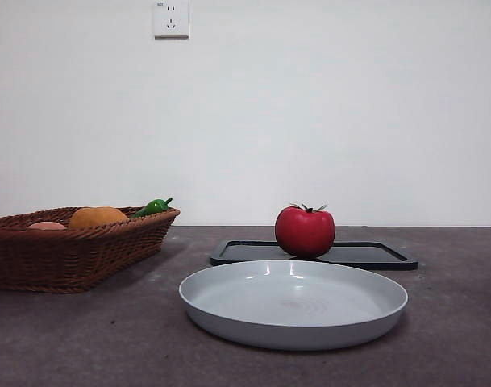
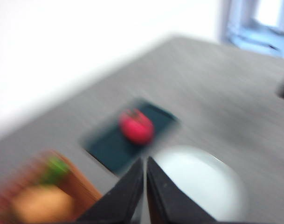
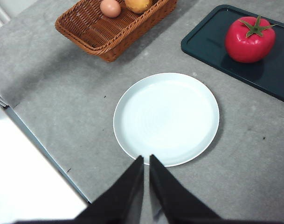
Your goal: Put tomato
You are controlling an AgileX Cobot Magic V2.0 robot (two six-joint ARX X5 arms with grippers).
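Tomato [image 1: 305,231] sits upright on dark tray [image 1: 374,255], stem up, nothing touching it. White plate [image 1: 293,302] lies on table [image 1: 455,322] just in front of tray, bare. Wicker basket [image 1: 68,254] to the side holds orange fruit [image 1: 97,216], green pepper [image 1: 153,207] and a pale egg-like item [image 3: 110,8]. Left hand [image 2: 145,163] up over the table, jaws nearly together, holding nothing; view blurred. Right hand [image 3: 146,161] above plate's rim, jaws narrow, holding nothing. Both well apart from tomato.
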